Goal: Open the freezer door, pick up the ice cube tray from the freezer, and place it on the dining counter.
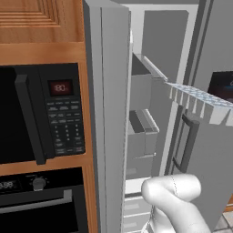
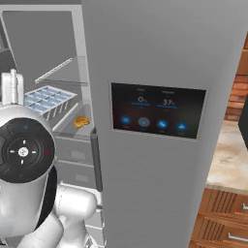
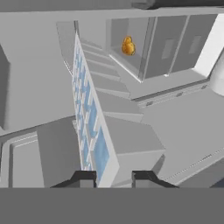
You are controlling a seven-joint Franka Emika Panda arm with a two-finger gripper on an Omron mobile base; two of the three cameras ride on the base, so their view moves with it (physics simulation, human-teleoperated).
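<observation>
Gripper (image 3: pixel 113 178) closed on the near end of the ice cube tray (image 3: pixel 94 131), one dark finger on each side of its narrow edge. Tray white, long and flat, with two rows of pale blue cubes (image 2: pixel 47 99) and ribbed cup bottoms (image 1: pixel 200 103). Held in the air in front of the open freezer (image 1: pixel 145 118), clear of its grey shelves, beside the freezer door (image 1: pixel 109 113). Small orange item (image 2: pixel 81 121) on a shelf behind.

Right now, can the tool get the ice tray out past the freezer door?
Probably yes. The tool is shut on the ice cube tray, which appears lifted off the shelves, and the freezer door stands swung open, leaving the way out free.
</observation>
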